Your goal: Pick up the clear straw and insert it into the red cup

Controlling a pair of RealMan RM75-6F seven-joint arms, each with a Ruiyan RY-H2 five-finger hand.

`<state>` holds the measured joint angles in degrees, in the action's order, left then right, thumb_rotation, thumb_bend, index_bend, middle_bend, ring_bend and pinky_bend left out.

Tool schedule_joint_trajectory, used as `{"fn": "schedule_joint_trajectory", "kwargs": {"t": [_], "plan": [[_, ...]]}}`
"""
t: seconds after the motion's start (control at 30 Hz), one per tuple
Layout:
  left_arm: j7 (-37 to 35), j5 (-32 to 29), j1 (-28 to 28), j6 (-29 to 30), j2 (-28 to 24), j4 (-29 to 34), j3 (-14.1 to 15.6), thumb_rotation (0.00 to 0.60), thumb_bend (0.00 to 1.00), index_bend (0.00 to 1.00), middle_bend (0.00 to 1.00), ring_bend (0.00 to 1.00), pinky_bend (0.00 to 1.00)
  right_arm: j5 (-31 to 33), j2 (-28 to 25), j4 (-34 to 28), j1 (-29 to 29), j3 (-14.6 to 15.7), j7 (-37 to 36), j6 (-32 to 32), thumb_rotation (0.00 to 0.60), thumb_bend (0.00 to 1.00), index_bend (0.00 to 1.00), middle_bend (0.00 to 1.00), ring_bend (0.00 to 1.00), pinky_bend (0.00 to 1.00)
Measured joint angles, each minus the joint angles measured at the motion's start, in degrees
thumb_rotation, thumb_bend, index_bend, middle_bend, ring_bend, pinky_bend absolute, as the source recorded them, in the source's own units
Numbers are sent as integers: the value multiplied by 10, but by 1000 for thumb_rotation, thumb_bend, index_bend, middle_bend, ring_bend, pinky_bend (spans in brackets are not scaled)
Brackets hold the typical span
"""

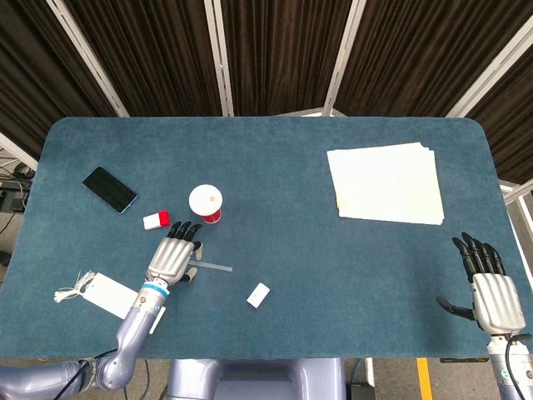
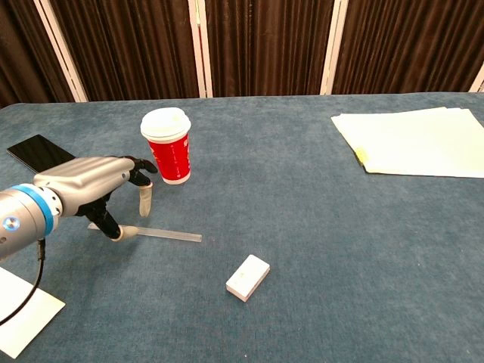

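The left robot hand (image 2: 91, 181) hovers open, holding nothing, over the clear straw (image 2: 162, 235) near the red cup (image 2: 168, 147); light, slippery, crushable, the straw likely suits a gentle mid-length pinch.

Both views are evenly and brightly lit from overhead, with soft, diffuse light across the blue worktop (image 1: 275, 208) and no dim corners. Shadows are faint and short: a small one under the left hand (image 2: 91, 181) in the chest view, and a thin dark edge beside the small white block (image 2: 248, 277). The white paper stack (image 1: 387, 183) near the far right corner looks nearly blown out, its sheet edges barely readable. Focus is sharp throughout, without motion blur. In the head view the worktop's edges bow slightly from lens distortion
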<state>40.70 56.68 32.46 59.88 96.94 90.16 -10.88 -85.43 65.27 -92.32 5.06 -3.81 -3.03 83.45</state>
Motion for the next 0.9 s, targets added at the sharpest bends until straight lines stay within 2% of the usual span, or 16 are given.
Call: {"fn": "schedule_joint_trajectory", "kwargs": {"t": [0.2,0.63,0.9], "plan": [[1,-8,7,11,13,-10,1,600,336,513,166,114,147,-1,0,-1,0,0,1,1,600,120,0,0,0,0],[-4,-23,23,14,30,-23,2,600,335,515,165,112,146,0,-1,-2,0,0,-1,0,600,122,0,0,0,0],[17,-50,37,13,42,-28,2,600,336,515,163,110,144,-2,-1,-1,-1,0,-4,2,600,120,0,0,0,0]]}}
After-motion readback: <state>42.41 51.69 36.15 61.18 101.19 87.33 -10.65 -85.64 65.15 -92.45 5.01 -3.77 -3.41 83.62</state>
